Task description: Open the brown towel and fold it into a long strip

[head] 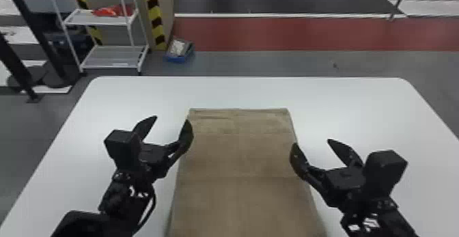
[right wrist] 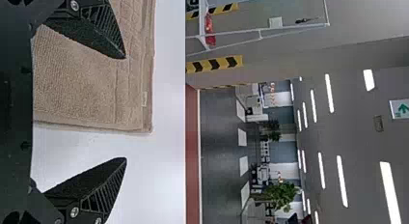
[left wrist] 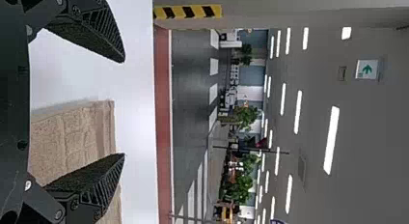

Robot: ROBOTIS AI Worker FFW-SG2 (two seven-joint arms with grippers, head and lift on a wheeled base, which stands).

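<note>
The brown towel (head: 239,157) lies flat on the white table, long side running away from me, its near end cut off by the head view's bottom edge. Over its left edge my left gripper (head: 171,125) stands open, one finger above the towel, the other over bare table. My right gripper (head: 312,147) is open at the right edge in the same way. In the left wrist view a towel corner (left wrist: 72,137) shows beyond the open left gripper (left wrist: 124,108). Behind the open right gripper (right wrist: 126,108), the right wrist view has another corner of the towel (right wrist: 82,79) with a small label.
The white table (head: 358,110) extends on both sides of the towel and beyond its far end. On the floor behind stand a white shelf rack (head: 112,57) at the left and a small blue box (head: 179,51).
</note>
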